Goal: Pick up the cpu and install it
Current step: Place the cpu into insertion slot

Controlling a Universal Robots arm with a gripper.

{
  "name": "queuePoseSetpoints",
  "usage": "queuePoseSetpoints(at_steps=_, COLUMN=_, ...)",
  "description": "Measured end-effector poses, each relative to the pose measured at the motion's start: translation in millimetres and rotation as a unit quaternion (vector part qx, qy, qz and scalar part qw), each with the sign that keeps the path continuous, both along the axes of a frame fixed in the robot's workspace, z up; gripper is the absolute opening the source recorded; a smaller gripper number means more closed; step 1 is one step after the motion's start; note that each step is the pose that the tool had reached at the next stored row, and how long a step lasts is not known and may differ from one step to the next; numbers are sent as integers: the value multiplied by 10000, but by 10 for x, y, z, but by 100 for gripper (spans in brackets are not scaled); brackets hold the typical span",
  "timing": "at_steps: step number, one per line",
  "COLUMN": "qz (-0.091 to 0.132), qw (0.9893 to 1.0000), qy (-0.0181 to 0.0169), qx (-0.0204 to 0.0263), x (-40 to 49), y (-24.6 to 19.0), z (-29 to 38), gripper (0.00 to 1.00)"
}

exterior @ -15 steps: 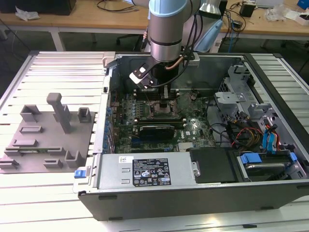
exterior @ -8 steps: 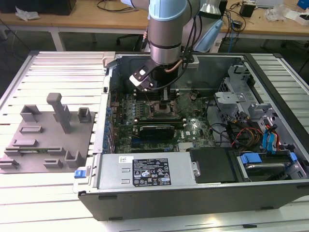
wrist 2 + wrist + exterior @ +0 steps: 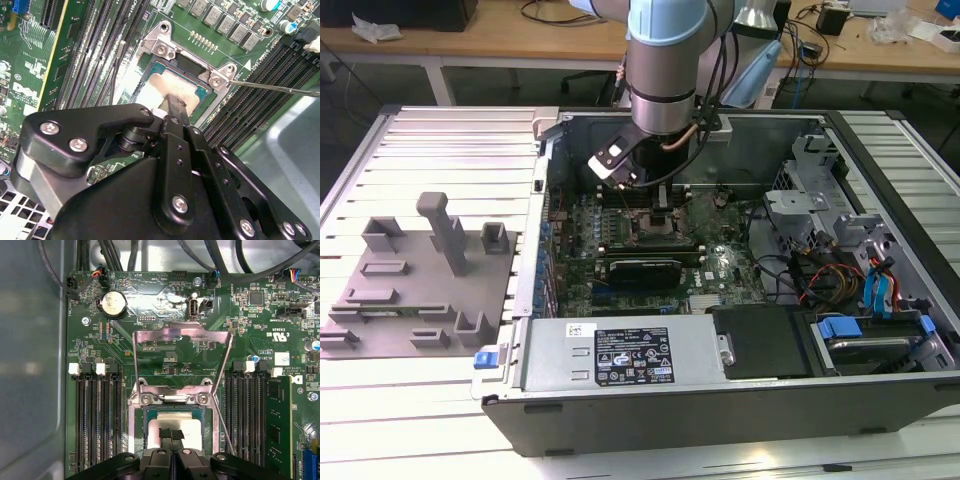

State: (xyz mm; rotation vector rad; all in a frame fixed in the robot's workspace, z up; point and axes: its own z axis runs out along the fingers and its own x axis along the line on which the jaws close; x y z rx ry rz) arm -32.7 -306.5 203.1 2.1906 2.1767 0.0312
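Now fingers (image 3: 166, 438) clenched together, tips over cpu (image 3: 192, 432) lying in open socket (image 3: 134, 425).

Bright, even light, white glare on the cpu (image 3: 155, 90) (soft shadows)

bench: wooden bench (image 3: 520, 42) behind | table: pale slatted table (image 3: 420, 420)

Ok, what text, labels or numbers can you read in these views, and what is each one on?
Nothing here can be quoted reliably.
Large label on the power supply cover: dense print and symbols, illegible.
Small white sticker beside it: illegible.
White lettering printed on the motherboard: too small to quote.
Square white sticker on that board: a code, unreadable.
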Motion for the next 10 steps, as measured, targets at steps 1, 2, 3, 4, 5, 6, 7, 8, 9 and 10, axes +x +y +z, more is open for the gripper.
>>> queuePoseSetpoints(at_steps=1, qz=0, qw=10000, qy=0, qx=0, x=0, y=0, z=0, gripper=11)
queuePoseSetpoints(at_steps=2, qz=0, qw=10000, qy=-6, qx=10, x=2, y=3, z=15, gripper=11)
queuePoseSetpoints(at_steps=3, qz=0, qw=10000, qy=-1, qx=2, x=1, y=1, z=47, gripper=11)
queuePoseSetpoints(at_steps=4, qz=0, qw=10000, qy=-1, qx=2, x=0, y=1, z=77, gripper=11)
queuePoseSetpoints(at_steps=5, qz=0, qw=10000, qy=0, qx=1, x=0, y=0, z=112, gripper=11)
queuePoseSetpoints(at_steps=6, qz=0, qw=10000, qy=-1, qx=1, x=0, y=0, z=155, gripper=11)
queuePoseSetpoints(at_steps=7, qz=0, qw=10000, qy=-1, qx=1, x=0, y=0, z=175, gripper=11)
queuePoseSetpoints(at_steps=8, qz=0, qw=10000, qy=-1, qx=1, x=0, y=0, z=196, gripper=11)
queuePoseSetpoints(at_steps=9, qz=0, qw=10000, qy=0, qx=1, x=0, y=0, z=237, gripper=11)
queuePoseSetpoints(at_steps=10, qz=0, qw=10000, qy=0, qx=0, x=0, y=0, z=283, gripper=11)
